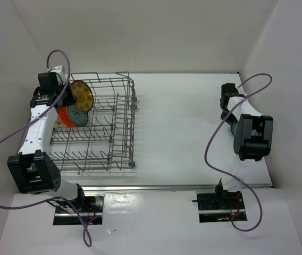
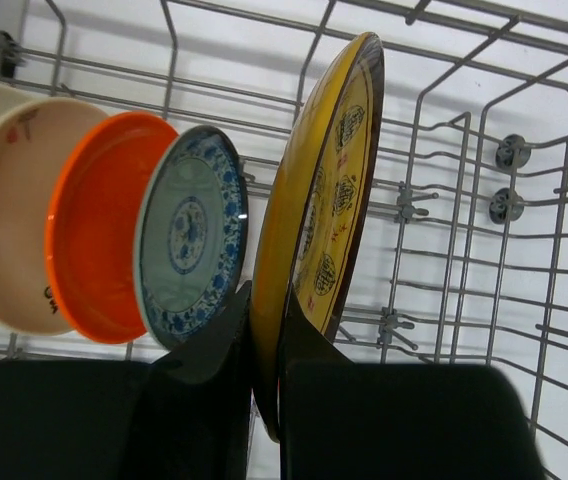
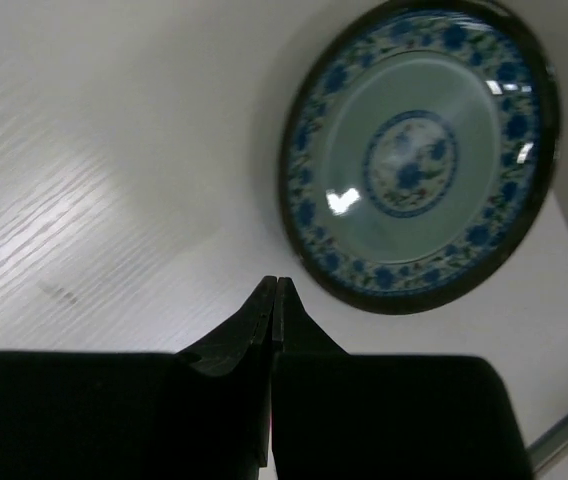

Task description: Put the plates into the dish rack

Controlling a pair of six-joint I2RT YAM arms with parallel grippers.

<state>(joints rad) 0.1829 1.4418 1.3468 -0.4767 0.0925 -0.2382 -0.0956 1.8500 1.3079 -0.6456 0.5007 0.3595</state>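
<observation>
Left arm [image 1: 36, 127] outstretched, pincer [image 2: 267, 305] clamping yellow plate [image 2: 316, 190]

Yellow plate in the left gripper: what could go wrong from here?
1. The left gripper pinches the yellow plate by its rim only, tilted inside the dish rack. If released before it is seated, it may tip onto the racked blue-and-white plate beside it.
2. The right gripper is shut near a second blue-and-white plate lying flat on the table. A flat rim is hard to catch, so it might slide.
</observation>
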